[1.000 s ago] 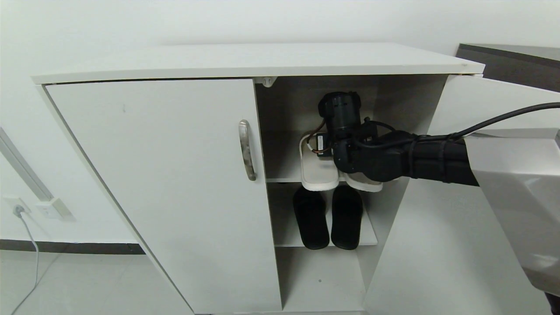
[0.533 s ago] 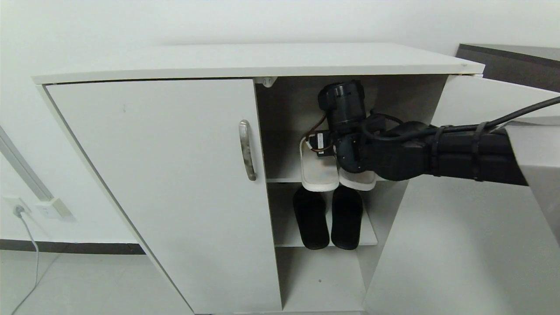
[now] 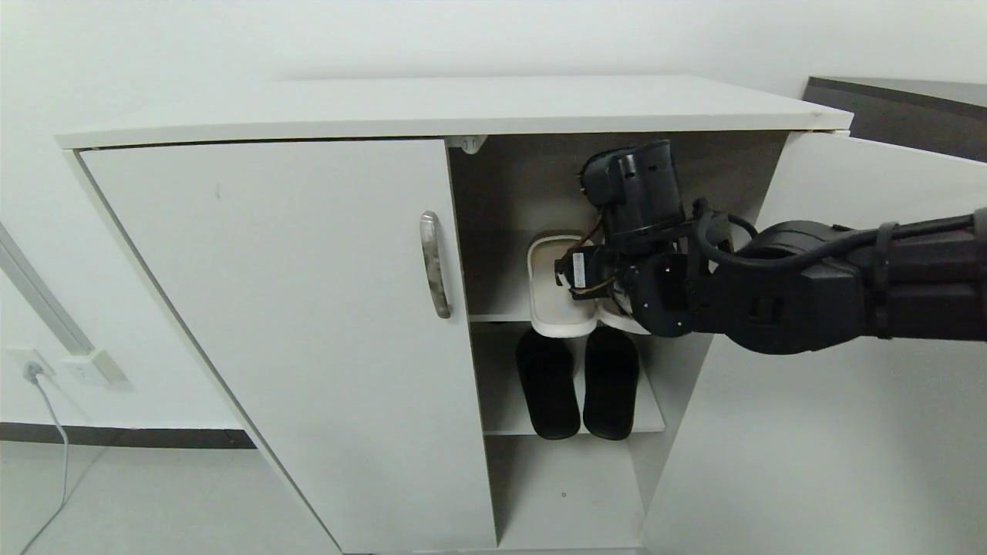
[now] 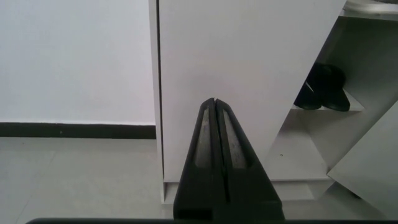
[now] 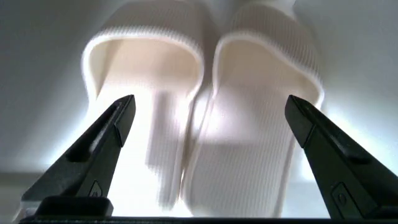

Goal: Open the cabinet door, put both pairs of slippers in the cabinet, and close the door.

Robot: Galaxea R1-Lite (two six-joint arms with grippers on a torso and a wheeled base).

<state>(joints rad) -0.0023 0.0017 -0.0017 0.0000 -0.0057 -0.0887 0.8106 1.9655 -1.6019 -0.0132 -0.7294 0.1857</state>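
White ribbed foam slippers (image 5: 261,124), judged light and squashy, are being faced by the spread right gripper (image 5: 210,106); their heel edges are being offered for hold. The left gripper (image 4: 215,106) is being held pressed together.

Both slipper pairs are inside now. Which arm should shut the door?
Probably the right. The right gripper, open, hovers at the white slippers, next to the open door. The left gripper, shut, faces the closed left door.
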